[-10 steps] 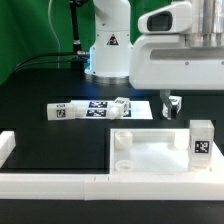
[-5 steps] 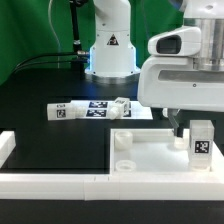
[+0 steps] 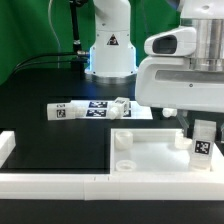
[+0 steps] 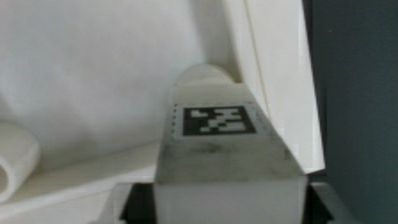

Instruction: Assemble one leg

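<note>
The gripper (image 3: 200, 126) has come down and moved toward the exterior view's right. A second ago it hung above and to the exterior view's left of the standing leg (image 3: 204, 148), and now it sits over the leg's top. The leg showed whole before, and its upper end is now between the gripper's fingers.

Black surface (image 3: 50, 140), 5 things resting on it.
The marker board (image 3: 100, 110) lies mid-surface, a tagged white leg (image 3: 62, 111) at its end on the exterior view's left; the socketed white panel (image 3: 150, 157) sits beside a white rail (image 3: 50, 181); the arm's base (image 3: 110, 58) stands behind.
</note>
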Controlling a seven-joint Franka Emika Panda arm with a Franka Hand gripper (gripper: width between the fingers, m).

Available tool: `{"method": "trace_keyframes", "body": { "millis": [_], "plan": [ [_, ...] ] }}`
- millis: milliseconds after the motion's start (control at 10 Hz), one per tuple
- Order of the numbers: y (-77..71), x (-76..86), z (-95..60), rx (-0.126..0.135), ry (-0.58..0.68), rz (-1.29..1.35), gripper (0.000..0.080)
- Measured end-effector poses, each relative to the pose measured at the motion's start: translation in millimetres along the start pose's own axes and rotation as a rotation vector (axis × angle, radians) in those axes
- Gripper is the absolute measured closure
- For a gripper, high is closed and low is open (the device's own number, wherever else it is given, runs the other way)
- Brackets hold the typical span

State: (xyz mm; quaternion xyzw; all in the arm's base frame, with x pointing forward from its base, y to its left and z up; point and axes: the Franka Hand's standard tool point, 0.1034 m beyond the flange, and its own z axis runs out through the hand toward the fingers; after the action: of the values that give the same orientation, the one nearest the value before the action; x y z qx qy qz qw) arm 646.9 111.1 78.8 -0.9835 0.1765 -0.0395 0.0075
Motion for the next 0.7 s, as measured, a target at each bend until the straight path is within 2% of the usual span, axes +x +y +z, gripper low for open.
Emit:
{"method": "trace_keyframes", "body": {
  "millis": [200,400,600,700],
  "plan": [
    [0.9,0.2,0.2,-0.001,0.000,0.145,0.0515],
    [5.0,1.3,1.0,0.001,0.011,0.401,0.0515],
    [11.0,1.9,1.3,0.009,-0.023,0.752,0.0515],
    [8.6,-1.8,1.5,-0.003,-0.038,0.945,0.0514]
  ]
}}
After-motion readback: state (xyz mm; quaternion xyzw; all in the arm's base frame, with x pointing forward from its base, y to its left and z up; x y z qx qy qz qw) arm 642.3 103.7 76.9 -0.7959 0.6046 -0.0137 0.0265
